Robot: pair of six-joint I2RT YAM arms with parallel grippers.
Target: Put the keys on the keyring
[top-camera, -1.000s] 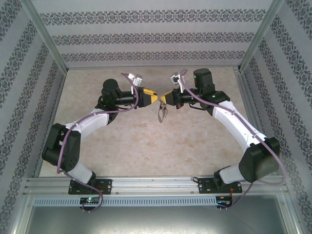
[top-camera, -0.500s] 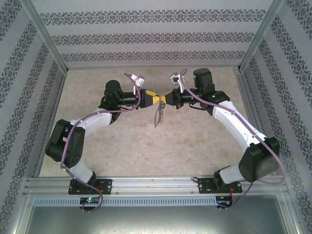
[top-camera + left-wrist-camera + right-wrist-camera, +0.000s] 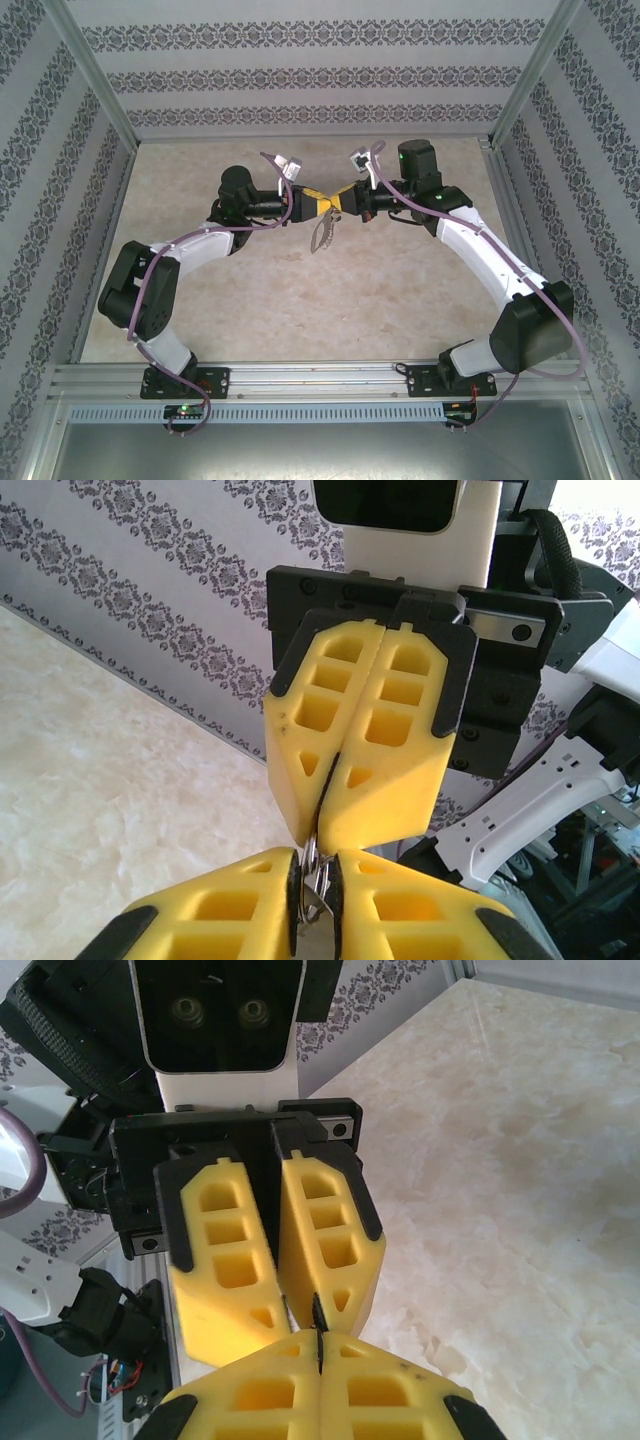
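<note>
Closing in — left gripper now pinches keyring (right gripper likewise).

Both white-and-black jointed arms rise from their bases and bend inward with elbows flung wide. Together the left arm and the right arm form a rough ring. Their wrists lie about level and point straight at each other. The yellow-fingered left pincer meets the yellow-fingered right pincer tip to tip. The right's jaws are pressed flat together — the left's are drawn in to a thin slit.
</note>
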